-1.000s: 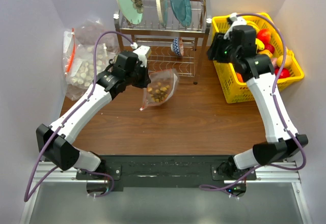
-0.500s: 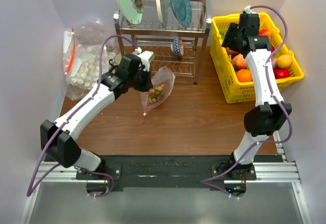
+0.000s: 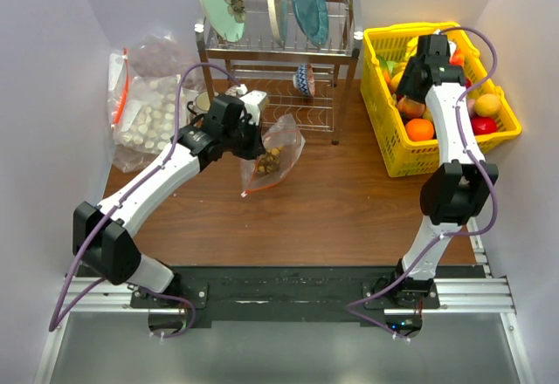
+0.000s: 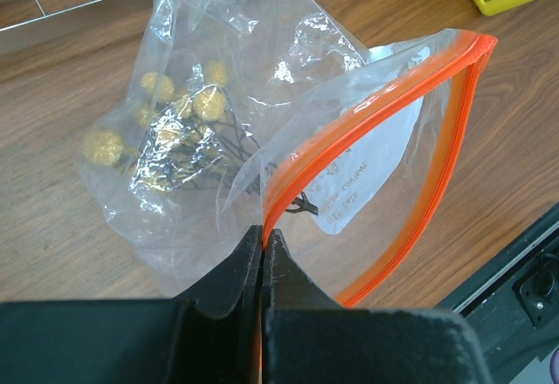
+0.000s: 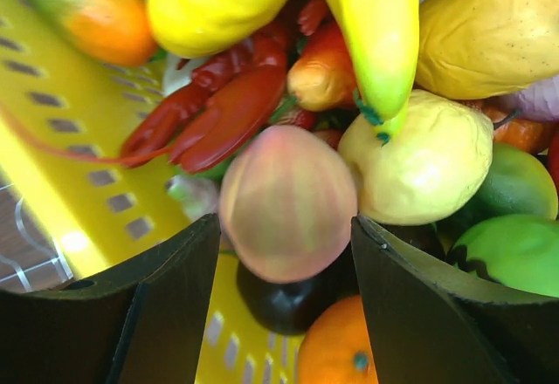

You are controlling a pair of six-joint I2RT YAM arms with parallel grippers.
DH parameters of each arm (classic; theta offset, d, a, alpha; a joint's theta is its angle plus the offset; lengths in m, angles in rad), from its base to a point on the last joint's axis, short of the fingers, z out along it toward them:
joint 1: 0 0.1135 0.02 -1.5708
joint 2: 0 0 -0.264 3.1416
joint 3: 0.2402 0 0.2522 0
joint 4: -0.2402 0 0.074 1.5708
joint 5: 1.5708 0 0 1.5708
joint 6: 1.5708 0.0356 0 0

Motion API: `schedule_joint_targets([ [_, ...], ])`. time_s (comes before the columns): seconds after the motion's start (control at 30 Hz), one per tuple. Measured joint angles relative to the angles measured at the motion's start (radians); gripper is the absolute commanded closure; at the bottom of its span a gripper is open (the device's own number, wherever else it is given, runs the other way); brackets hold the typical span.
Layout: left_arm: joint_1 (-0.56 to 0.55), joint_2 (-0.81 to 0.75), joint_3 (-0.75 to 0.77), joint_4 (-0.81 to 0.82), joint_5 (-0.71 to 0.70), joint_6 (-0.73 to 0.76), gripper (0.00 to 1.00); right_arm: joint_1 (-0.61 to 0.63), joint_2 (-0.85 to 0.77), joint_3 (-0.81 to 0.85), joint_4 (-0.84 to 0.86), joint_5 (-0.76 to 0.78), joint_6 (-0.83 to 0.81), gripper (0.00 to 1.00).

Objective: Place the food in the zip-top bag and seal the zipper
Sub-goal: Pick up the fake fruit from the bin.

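Left wrist | zipper (image 4: 476, 48) runs from fingers (image 4: 229, 275) toward upper right

Clear bag (image 4: 218, 70), orange-red zipper (image 4: 456, 131), yellow basket (image 3: 403, 159), pink-yellow peach (image 5: 286, 202), red lobster (image 5: 223, 113)

brown wooden table (image 3: 349, 201) fills the view, pale walls (image 3: 44, 70) close in on 3 sides. at the back, a metal wire dish rack (image 3: 288, 52), 3 plates (image 3: 310, 4) standing on edge up top, small patterned bowl (image 3: 303, 79) on the shelf below. light is soft and even.
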Motion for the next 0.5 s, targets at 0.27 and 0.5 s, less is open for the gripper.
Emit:
schedule_joint_targets([
  [0.27, 0.000, 0.000, 0.000, 0.001, 0.003, 0.006, 1.00, -0.017, 0.104, -0.003, 0.047, 0.001, 0.001, 0.46],
  [0.5, 0.000, 0.000, 0.000, 0.001, 0.003, 0.006, 1.00, -0.017, 0.036, -0.037, 0.041, -0.008, 0.004, 0.48],
])
